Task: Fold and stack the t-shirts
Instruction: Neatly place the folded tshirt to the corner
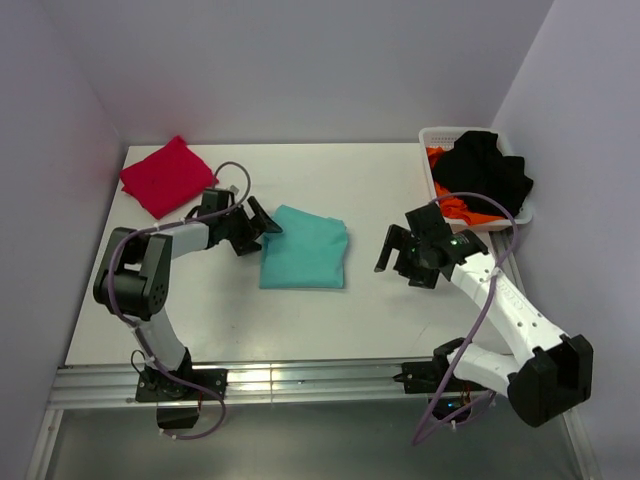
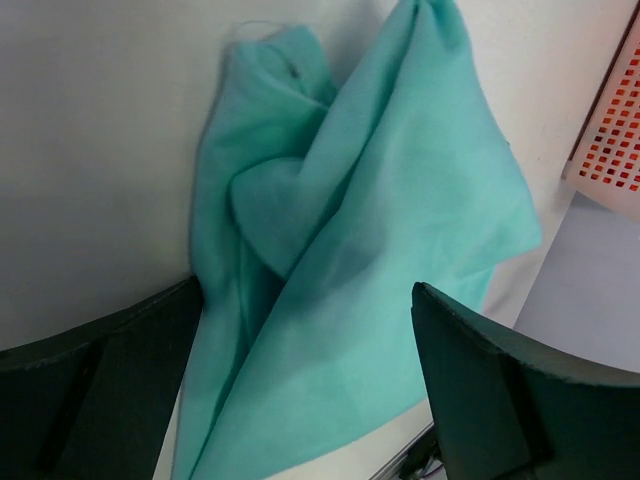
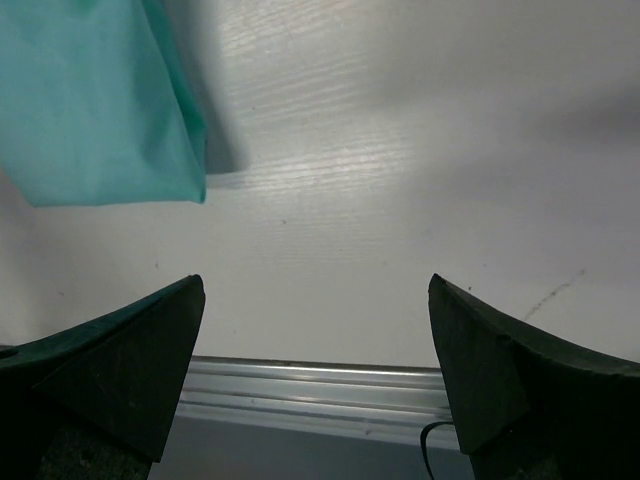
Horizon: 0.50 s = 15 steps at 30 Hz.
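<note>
A folded teal-green t-shirt [image 1: 305, 250] lies in the middle of the white table. The left wrist view shows it close up [image 2: 350, 260], creased, with one flap over another. My left gripper [image 1: 262, 222] is open at the shirt's upper left corner, its jaws apart over the cloth and holding nothing. A folded crimson-red t-shirt [image 1: 166, 174] lies at the far left of the table. My right gripper [image 1: 392, 252] is open and empty over bare table, right of the teal shirt, whose corner shows in the right wrist view [image 3: 95, 100].
A white perforated basket [image 1: 428, 150] at the back right holds black [image 1: 487, 170] and orange [image 1: 470, 208] garments. Its wall shows in the left wrist view [image 2: 612, 150]. A metal rail [image 1: 300, 380] runs along the table's near edge. Walls close in on three sides.
</note>
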Tool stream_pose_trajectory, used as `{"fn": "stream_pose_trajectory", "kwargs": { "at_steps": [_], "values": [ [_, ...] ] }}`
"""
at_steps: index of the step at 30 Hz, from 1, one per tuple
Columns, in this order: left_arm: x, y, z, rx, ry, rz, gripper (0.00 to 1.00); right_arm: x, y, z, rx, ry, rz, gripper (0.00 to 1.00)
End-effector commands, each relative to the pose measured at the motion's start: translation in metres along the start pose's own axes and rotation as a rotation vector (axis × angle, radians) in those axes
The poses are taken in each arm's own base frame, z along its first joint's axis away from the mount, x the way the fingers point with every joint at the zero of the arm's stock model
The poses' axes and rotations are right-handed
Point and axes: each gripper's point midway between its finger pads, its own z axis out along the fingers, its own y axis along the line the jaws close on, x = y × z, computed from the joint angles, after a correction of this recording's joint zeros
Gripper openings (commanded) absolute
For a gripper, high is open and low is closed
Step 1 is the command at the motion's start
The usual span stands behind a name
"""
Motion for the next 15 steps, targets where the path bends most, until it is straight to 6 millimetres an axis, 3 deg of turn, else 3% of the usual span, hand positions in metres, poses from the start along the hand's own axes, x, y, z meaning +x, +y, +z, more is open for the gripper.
{"fn": "stream_pose_trajectory", "kwargs": {
  "at_steps": [1, 2, 5, 6, 9, 11, 14, 15],
  "values": [
    [0.019, 0.02, 0.021, -0.081, 0.053, 0.01, 0.93, 0.001, -0.017, -0.01, 0.043, -0.036, 0.036, 1.0],
    [0.022, 0.023, 0.026, -0.09, 0.061, 0.008, 0.9, 0.002, -0.02, -0.011, 0.049, -0.036, 0.04, 1.0],
    [0.03, 0.023, 0.034, -0.099, 0.079, 0.002, 0.62, 0.002, -0.025, -0.017, 0.052, -0.051, 0.057, 1.0],
    [0.032, 0.023, 0.036, -0.102, 0.084, -0.001, 0.4, 0.003, -0.026, -0.018, 0.054, -0.051, 0.057, 1.0],
    [0.031, 0.026, 0.04, -0.123, 0.091, -0.005, 0.08, 0.005, -0.031, -0.022, 0.058, -0.056, 0.064, 1.0],
    [0.025, 0.022, 0.041, -0.122, 0.088, 0.012, 0.0, 0.007, -0.034, -0.024, 0.058, -0.06, 0.068, 1.0],
    [0.012, 0.01, 0.04, -0.12, 0.073, 0.041, 0.0, 0.009, -0.037, -0.026, 0.06, -0.062, 0.074, 1.0],
    [-0.001, -0.002, 0.038, -0.101, 0.053, 0.061, 0.0, 0.01, -0.038, -0.026, 0.062, -0.062, 0.078, 1.0]
  ]
}}
